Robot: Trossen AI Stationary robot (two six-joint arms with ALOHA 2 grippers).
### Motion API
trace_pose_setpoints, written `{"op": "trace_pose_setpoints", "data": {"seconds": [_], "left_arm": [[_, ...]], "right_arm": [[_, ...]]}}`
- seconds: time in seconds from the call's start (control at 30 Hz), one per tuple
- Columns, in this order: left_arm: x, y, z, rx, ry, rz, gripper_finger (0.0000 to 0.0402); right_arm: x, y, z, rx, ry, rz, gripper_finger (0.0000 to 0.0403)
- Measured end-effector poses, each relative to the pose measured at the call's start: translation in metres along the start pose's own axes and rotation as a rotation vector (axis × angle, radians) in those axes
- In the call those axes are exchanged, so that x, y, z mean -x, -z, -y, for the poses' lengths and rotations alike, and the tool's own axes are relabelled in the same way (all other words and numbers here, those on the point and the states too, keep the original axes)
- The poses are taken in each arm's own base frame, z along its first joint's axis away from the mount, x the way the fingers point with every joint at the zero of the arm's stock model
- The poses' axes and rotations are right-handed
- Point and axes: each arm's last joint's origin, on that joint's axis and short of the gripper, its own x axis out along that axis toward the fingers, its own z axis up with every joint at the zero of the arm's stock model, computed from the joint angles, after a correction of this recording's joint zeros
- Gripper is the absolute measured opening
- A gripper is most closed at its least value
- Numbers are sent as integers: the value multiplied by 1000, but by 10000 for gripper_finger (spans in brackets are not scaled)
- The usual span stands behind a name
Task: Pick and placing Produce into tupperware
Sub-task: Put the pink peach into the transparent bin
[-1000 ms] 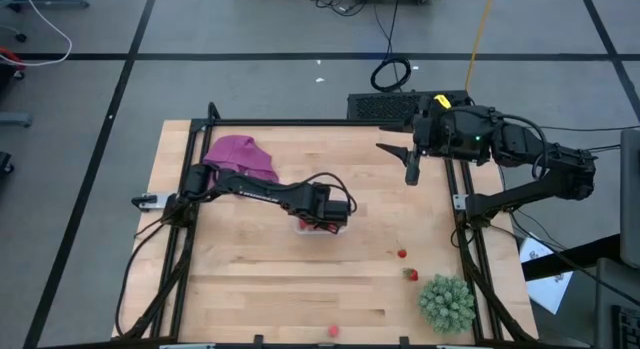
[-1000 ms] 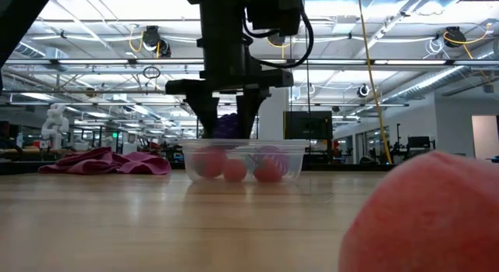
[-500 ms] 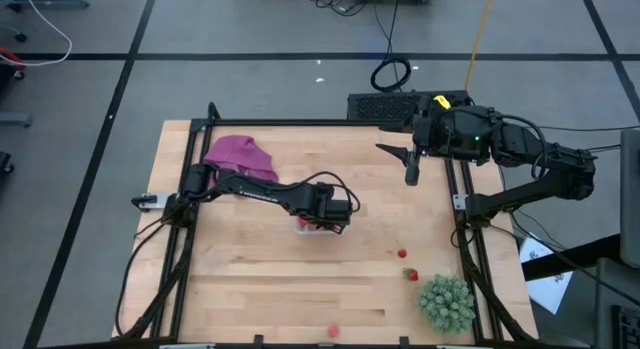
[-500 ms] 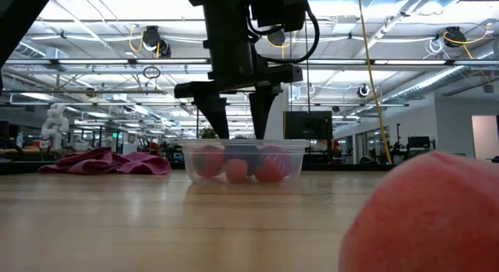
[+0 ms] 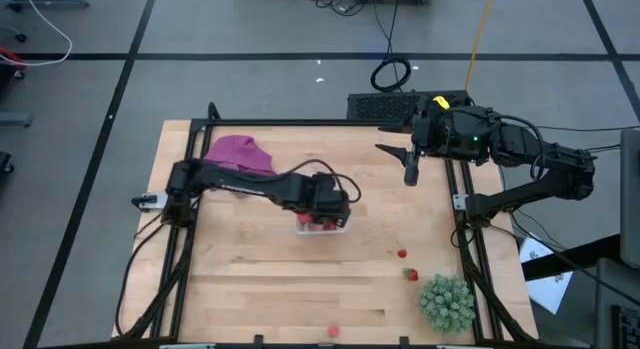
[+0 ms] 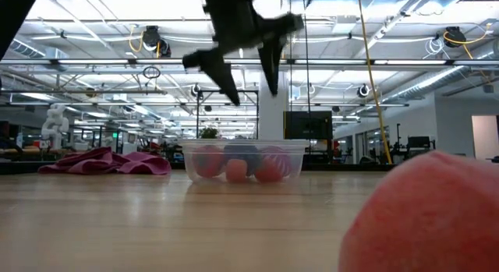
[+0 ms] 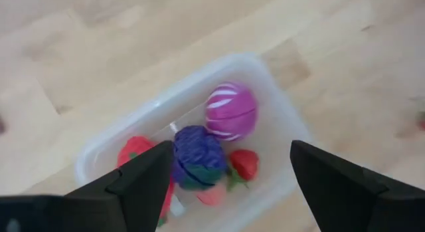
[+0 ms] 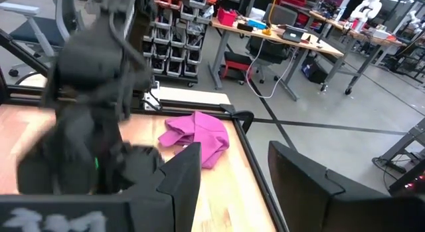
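Left hand (image 6: pixel 248 79) open, empty, above tupperware (image 6: pixel 244 161); fruits inside partly overlapping.

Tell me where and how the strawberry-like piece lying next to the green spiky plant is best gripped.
Take the strawberry-like piece across its red body, coming straight down from above. It lies loose on the bare table, with the small red fruit apart on one side and the green spiky plant close on the other. Probably set the fingers so neither one enters the plant's spikes. Its exact pose is too small to tell.
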Motion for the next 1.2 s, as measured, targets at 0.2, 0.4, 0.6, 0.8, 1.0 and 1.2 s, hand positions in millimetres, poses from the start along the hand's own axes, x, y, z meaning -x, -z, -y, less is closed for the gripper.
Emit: {"op": "trace_pose_setpoints", "data": {"seconds": [0.2, 0.4, 0.6, 0.8, 1.0, 1.2], "left_arm": [[41, 33, 19, -35, 142, 28, 310], [57, 98, 56, -97, 324, 57, 310], [57, 130, 71, -152, 373, 97, 310], [58, 141, 64, -285, 297, 86, 310], [57, 160, 68, -344, 354, -42, 310], [59, 186, 76, -195, 423, -143, 310]], "right_arm": [[0, 2, 0, 24, -5, -25, 165], [1, 1, 0, 10, -2, -10, 165], [1, 1, 0, -69, -1, -4, 165], [-1, 5, -1, -58, -9, -47, 165], [-1, 7, -2, 9, -15, -75, 165], [-1, 5, 0, 1, -4, -51, 165]]}}
